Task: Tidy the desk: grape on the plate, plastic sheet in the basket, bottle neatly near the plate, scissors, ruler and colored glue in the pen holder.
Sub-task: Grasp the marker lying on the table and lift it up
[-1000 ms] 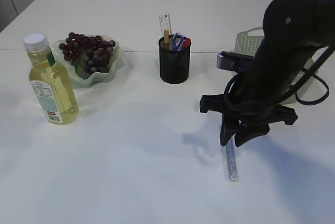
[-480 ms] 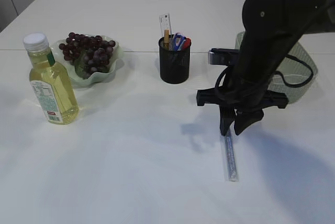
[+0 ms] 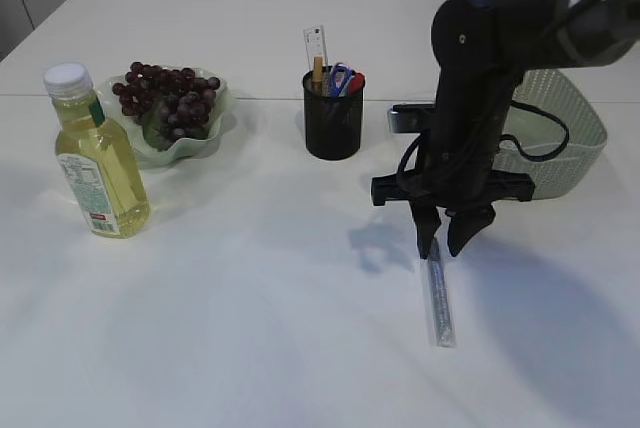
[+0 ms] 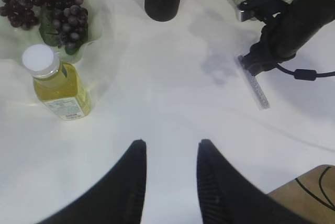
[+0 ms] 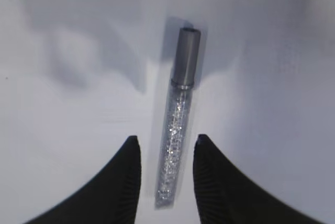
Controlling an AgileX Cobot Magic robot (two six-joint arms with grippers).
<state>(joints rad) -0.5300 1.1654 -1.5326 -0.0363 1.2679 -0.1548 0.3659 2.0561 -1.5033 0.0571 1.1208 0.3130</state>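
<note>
Grapes (image 3: 165, 98) lay plated at upper left, ruler (image 3: 316, 48) and scissors (image 3: 340, 76) in the pen holder (image 3: 333, 116); right gripper (image 3: 443, 246) fingers, parted (empty, like the left's), straddled the glitter glue tube (image 5: 177, 130) lying on the surface at lower right.

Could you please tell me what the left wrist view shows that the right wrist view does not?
Only the left wrist view: the yellow-liquid plastic bottle, dark grapes on a pale green plate, black mesh pen holder, and the left gripper, open and empty. Both: the right gripper straddling the silver glitter glue tube on the white table.
</note>
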